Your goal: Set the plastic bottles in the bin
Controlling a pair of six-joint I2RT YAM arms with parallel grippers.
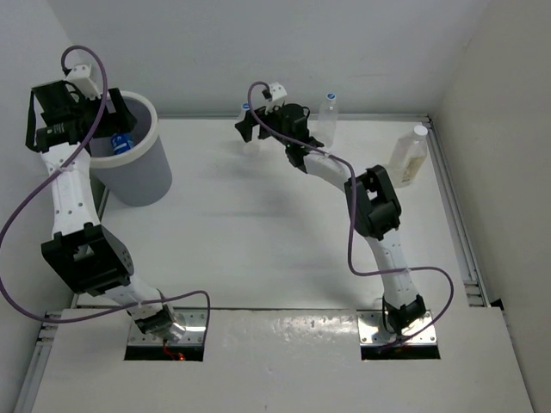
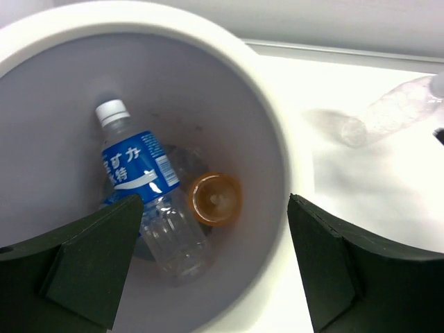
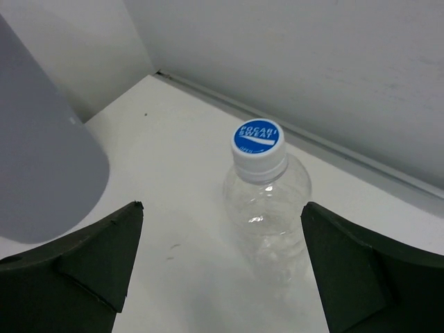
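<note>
The grey bin [image 1: 148, 172] with a white rim stands at the far left. My left gripper [image 1: 108, 129] hangs open and empty over it. In the left wrist view the gripper [image 2: 215, 267] looks down into the bin [image 2: 277, 125], where a clear bottle with a blue label [image 2: 142, 187] and an orange bottle [image 2: 215, 199] lie. My right gripper [image 1: 247, 129] is open at the back of the table. In the right wrist view the gripper [image 3: 222, 267] is short of an upright clear bottle with a blue cap [image 3: 267, 201], not touching it.
Another clear blue-capped bottle [image 1: 328, 112] stands by the back wall. A whitish bottle [image 1: 409, 157] stands at the back right near the table's edge rail. The bin's outer wall [image 3: 41, 173] is to the left of my right gripper.
</note>
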